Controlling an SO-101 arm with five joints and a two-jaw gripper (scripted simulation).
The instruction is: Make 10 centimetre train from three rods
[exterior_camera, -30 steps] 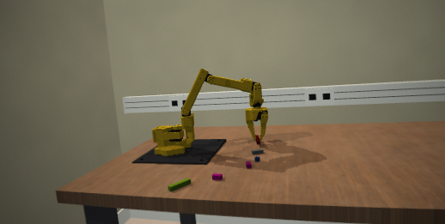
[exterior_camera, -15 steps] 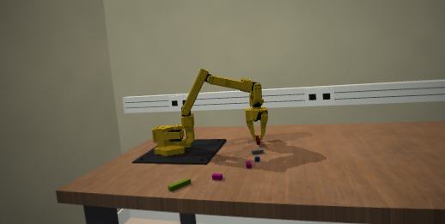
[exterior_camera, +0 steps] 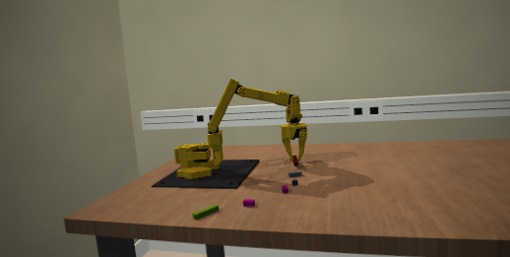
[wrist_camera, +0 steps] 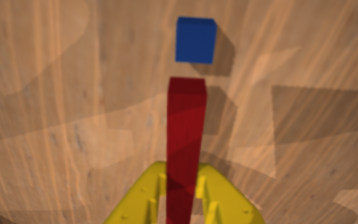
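My gripper (exterior_camera: 294, 159) is shut on a red rod (exterior_camera: 295, 160) and holds it just above the table, right of the arm's base. In the wrist view the red rod (wrist_camera: 185, 145) runs from between my yellow fingers towards a blue cube (wrist_camera: 195, 40), with a small gap between the rod's far end and the cube. In the exterior view the blue cube (exterior_camera: 294, 182) lies on the table in front of the gripper, with a grey rod (exterior_camera: 295, 173) just behind it and a magenta rod (exterior_camera: 285, 188) to its left.
A second magenta rod (exterior_camera: 249, 202) and a lime rod (exterior_camera: 205, 212) lie nearer the table's front left edge. The arm's base stands on a black plate (exterior_camera: 209, 173). A white rail (exterior_camera: 345, 109) runs along the wall behind.
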